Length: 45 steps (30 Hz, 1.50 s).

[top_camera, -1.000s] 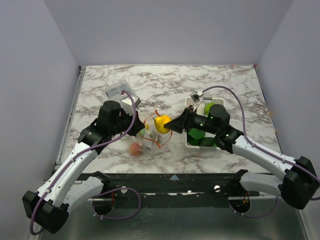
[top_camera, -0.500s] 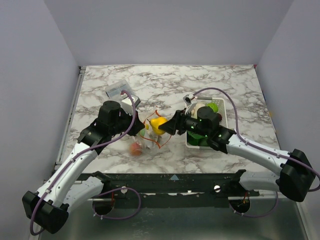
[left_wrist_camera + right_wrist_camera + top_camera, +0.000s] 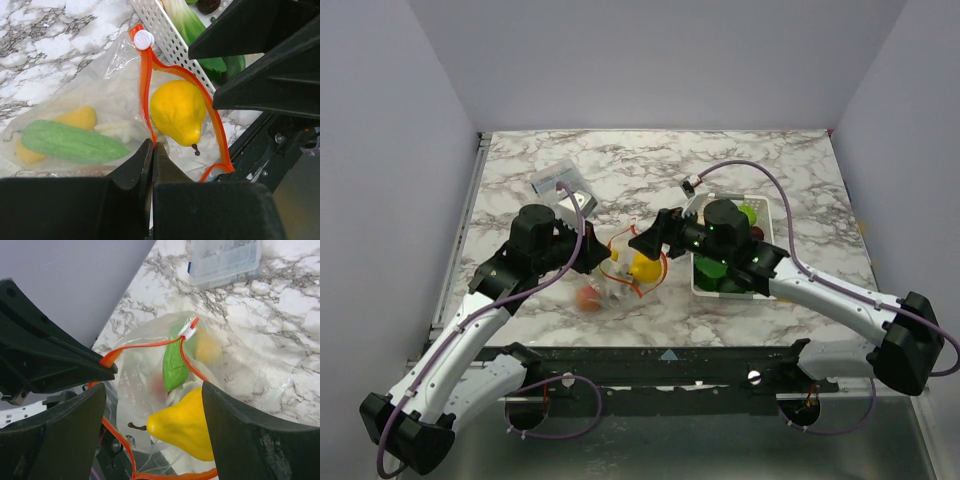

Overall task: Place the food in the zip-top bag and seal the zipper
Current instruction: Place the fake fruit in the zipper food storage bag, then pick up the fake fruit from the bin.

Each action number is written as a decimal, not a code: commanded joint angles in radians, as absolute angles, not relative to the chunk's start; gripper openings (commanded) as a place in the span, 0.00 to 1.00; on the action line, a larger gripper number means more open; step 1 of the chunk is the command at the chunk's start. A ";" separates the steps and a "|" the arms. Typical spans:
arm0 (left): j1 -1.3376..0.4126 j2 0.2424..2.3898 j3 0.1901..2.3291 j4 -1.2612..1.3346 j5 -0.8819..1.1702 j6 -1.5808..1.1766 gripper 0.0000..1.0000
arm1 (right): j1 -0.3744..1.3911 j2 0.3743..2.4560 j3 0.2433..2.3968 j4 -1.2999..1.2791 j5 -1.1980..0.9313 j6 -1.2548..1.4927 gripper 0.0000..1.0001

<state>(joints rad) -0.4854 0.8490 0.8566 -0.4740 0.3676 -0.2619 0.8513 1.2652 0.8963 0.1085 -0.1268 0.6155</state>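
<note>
The zip-top bag (image 3: 90, 95) lies open between the arms. My left gripper (image 3: 152, 145) is shut on the left side of its orange-red zipper (image 3: 146, 85), holding the mouth up. A yellow pear (image 3: 182, 425) lies in that mouth, loose below the spread fingers of my open right gripper (image 3: 152, 390). From above, the right gripper (image 3: 645, 240) hovers over the pear (image 3: 642, 268). Inside the bag are a green cucumber (image 3: 70, 142), yellow pieces (image 3: 80, 117) and a reddish fruit (image 3: 590, 297). More green food (image 3: 712, 270) sits in the white basket (image 3: 765, 215).
A flat clear packet (image 3: 555, 180) lies at the back left on the marble table (image 3: 800, 170). The basket's perforated wall (image 3: 170, 42) runs right beside the bag's mouth. The zipper's white slider (image 3: 143, 39) sits at the mouth's far end.
The right gripper carried the yellow pear left over the bag's mouth and opened; the pear now sits lower, inside the mouth. The left gripper kept its hold on the zipper.
</note>
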 commanded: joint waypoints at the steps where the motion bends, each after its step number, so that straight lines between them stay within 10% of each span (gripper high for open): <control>1: -0.488 0.825 0.948 -0.520 0.363 -0.296 0.00 | 0.860 1.204 0.957 -0.045 0.049 0.575 0.80; 11: -0.483 0.780 1.025 -0.574 0.257 -0.454 0.00 | 0.804 1.045 0.963 -0.480 0.620 0.559 0.79; 45: -0.483 0.818 0.902 -0.489 0.305 -0.261 0.00 | 0.440 1.847 1.160 -0.218 0.727 0.127 0.80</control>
<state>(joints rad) -0.4854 0.8410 0.9203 -0.5167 0.2779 -0.2790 0.4564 1.8011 1.1328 -0.2623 0.7494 0.1776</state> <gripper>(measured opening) 0.011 0.805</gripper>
